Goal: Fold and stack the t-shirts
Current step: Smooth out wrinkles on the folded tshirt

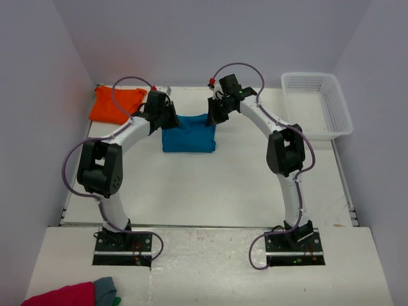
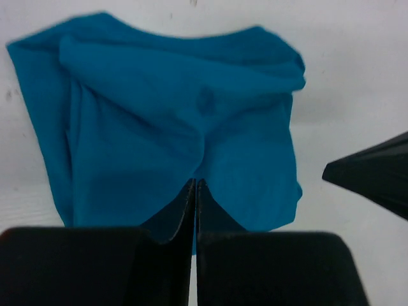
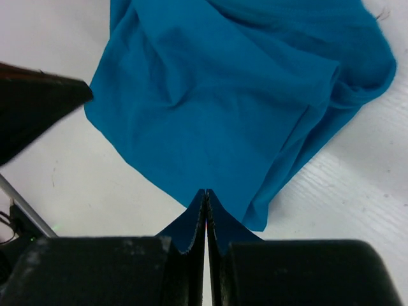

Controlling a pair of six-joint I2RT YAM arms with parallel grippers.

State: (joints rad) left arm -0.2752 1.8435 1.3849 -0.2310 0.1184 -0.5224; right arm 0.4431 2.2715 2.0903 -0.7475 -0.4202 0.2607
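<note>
The teal-blue t-shirt (image 1: 188, 135) lies folded into a rough rectangle on the white table (image 1: 210, 185), a little behind the middle. It fills most of the left wrist view (image 2: 172, 127) and the right wrist view (image 3: 236, 95). The orange t-shirt (image 1: 118, 103) lies folded at the back left. My left gripper (image 1: 167, 118) (image 2: 196, 182) hangs shut over the teal shirt's back left edge. At the back right edge my right gripper (image 1: 215, 115) (image 3: 206, 191) is shut too. I see no cloth between either pair of jaws.
A white plastic basket (image 1: 338, 102) stands at the back right corner. A crimson-pink cloth (image 1: 64, 296) and a grey cloth (image 1: 105, 287) lie on the near ledge at the bottom left, in front of the arm bases.
</note>
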